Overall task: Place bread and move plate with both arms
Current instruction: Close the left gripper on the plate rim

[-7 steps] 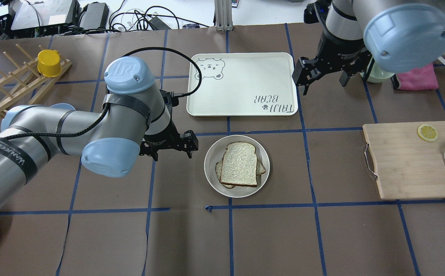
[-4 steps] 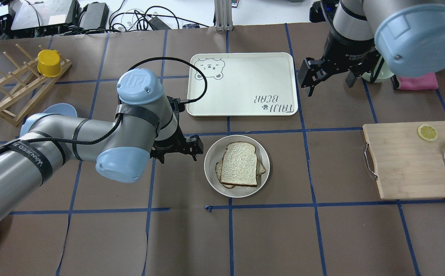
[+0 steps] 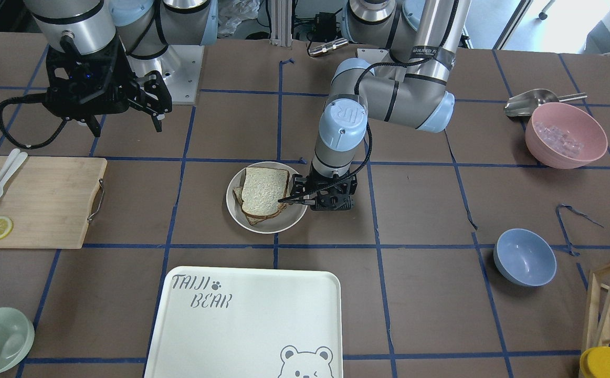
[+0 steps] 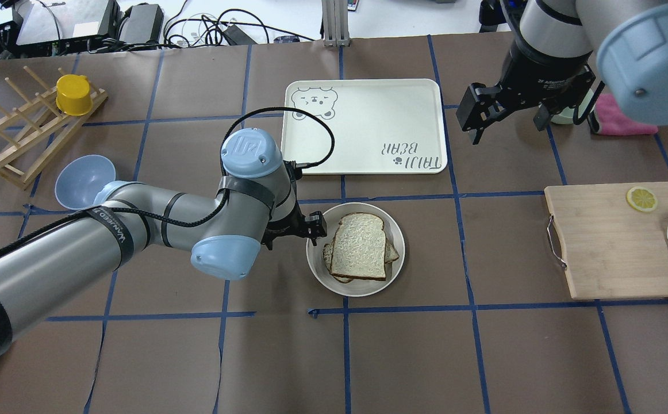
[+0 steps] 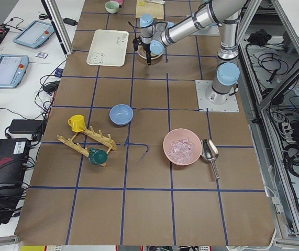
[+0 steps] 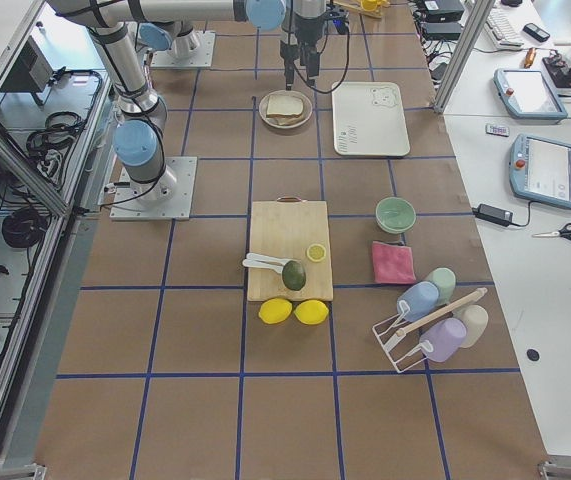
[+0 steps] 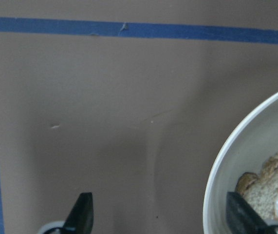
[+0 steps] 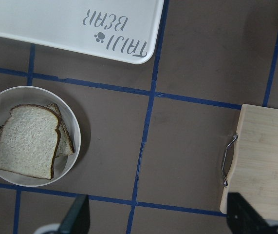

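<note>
Left gripper (image 4: pixel 314 225) arrives with jaws spread, straddling the plate's (image 4: pixel 363 291) left rim; a second ago it was well short. The bread (image 4: pixel 360 246) sits on the plate. The right gripper (image 4: pixel 506 121), also gaping, drifts farther right. A plate grab looks next.

You have open table (image 4: pixel 472 253) to the right of the plate (image 4: pixel 318 261), between it and the cutting board (image 4: pixel 610 241), and along the plate's near edge too. On its left side the left gripper (image 4: pixel 292 231) and its arm (image 4: pixel 138 221) block the way, jaws spread astride the rim. Beyond the plate the tray (image 4: pixel 363 123) lies near, with only a narrow strip of table between them. The bread (image 4: pixel 360 247) covers the plate's middle. The right gripper (image 4: pixel 506 118) hangs spread past the tray's right end.
</note>
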